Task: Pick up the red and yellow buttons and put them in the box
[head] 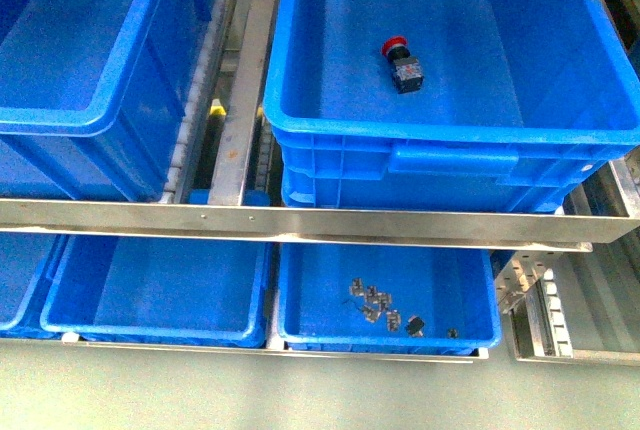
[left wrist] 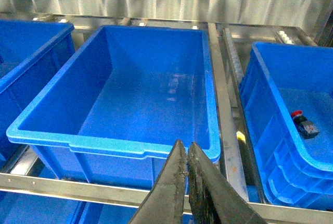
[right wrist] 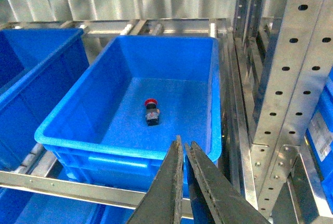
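One red button (head: 398,50) lies on its side on the floor of the right box (head: 420,136), red cap on a black-and-grey body. It shows too in the right wrist view as the red button (right wrist: 150,110) inside the box (right wrist: 119,150), and in the left wrist view as the red button (left wrist: 301,121). My right gripper (right wrist: 183,146) is shut and empty, hanging in front of that box's near rim. My left gripper (left wrist: 186,148) is shut and empty before the near rim of the left crate (left wrist: 104,143), which holds nothing. Neither arm shows in the front view.
A small yellow piece (head: 216,108) sits in the gap between the two crates, by the metal rail (head: 245,80); I cannot tell what it is. Below the shelf bar (head: 300,222), shallow blue trays stand; the right tray (head: 300,335) holds several small metal parts (head: 380,308). Perforated steel uprights (right wrist: 291,78) rise on the right.
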